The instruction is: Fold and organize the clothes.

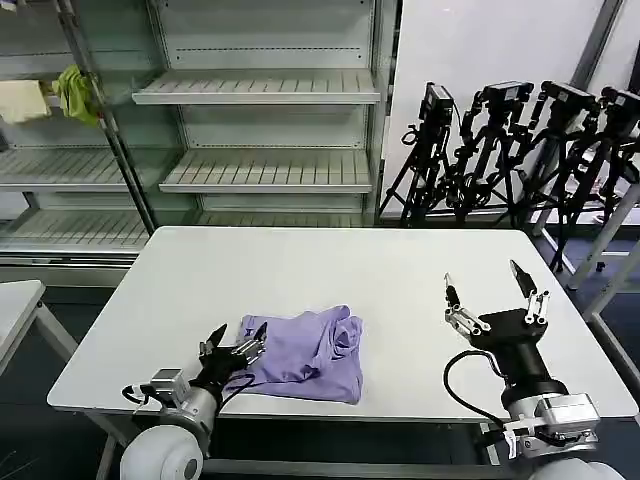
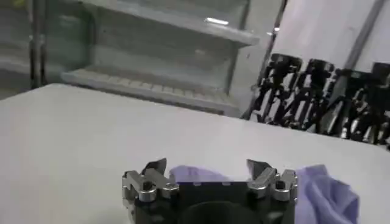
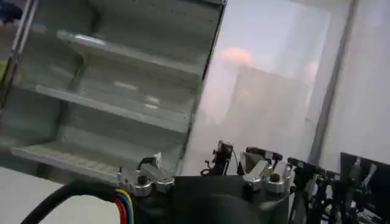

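A lavender T-shirt [image 1: 310, 352] lies bunched in a rough folded heap near the white table's front edge, left of centre. My left gripper [image 1: 238, 337] is open at the shirt's left edge, its fingertips well above the fabric, with nothing between them. In the left wrist view the shirt [image 2: 326, 192] shows just beyond the left gripper [image 2: 207, 166]. My right gripper [image 1: 488, 277] is raised above the table's right side, open and empty, far from the shirt. The right wrist view has the right gripper [image 3: 201, 162] pointing toward the shelves.
The white table [image 1: 330, 270] is bare behind the shirt. Empty metal shelving [image 1: 260, 130] stands behind it. Black camera tripods [image 1: 520, 150] cluster at the back right. A yellow-green cloth [image 1: 76, 92] and a pale cream cloth [image 1: 20, 98] hang on the left shelf.
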Robot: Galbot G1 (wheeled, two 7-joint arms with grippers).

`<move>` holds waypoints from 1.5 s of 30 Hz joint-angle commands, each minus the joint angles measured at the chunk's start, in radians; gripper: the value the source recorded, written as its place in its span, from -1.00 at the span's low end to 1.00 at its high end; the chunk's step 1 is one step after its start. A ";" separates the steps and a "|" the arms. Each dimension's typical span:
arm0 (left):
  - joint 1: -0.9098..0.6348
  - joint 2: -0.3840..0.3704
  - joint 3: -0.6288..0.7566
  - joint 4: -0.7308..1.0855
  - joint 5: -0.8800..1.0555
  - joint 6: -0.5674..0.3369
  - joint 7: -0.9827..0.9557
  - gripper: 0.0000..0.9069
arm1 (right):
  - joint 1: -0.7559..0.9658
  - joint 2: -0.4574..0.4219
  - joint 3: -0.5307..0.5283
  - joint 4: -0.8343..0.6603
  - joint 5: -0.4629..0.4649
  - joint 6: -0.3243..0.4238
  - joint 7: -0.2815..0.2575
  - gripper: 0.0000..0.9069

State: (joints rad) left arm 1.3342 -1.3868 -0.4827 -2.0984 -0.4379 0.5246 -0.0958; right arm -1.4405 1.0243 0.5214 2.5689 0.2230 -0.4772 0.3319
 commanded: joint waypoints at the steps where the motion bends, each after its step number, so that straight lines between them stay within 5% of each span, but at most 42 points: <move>1: 0.021 -0.017 -0.048 0.067 -0.015 0.001 -0.006 1.00 | 0.014 -0.006 -0.004 0.049 0.010 0.002 -0.001 1.00; 32: 0.041 -0.055 0.016 0.082 0.004 0.006 0.009 0.96 | 0.017 0.002 -0.012 0.049 0.013 0.010 -0.002 1.00; 33: 0.042 -0.056 0.019 0.077 0.008 0.007 0.010 0.69 | 0.017 0.002 -0.011 0.049 0.013 0.009 -0.001 1.00; 34: 0.044 -0.058 0.021 0.071 0.009 0.009 0.011 0.69 | 0.016 0.002 -0.010 0.049 0.013 0.010 -0.001 1.00; 36: 0.045 -0.060 0.021 0.069 0.013 0.009 0.012 -0.58 | 0.013 0.002 -0.009 0.049 0.014 0.010 0.000 1.00; 37: 0.045 -0.060 0.021 0.067 0.013 0.009 0.013 -0.87 | 0.012 0.003 -0.009 0.049 0.014 0.010 0.000 1.00; 45: 0.035 -0.055 0.012 0.063 0.008 0.006 0.016 -0.98 | 0.010 0.010 -0.014 0.049 0.012 0.010 0.000 1.00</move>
State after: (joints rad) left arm 1.3702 -1.4416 -0.4721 -2.0220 -0.4293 0.5336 -0.0815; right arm -1.4312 1.0329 0.5072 2.5690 0.2354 -0.4673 0.3315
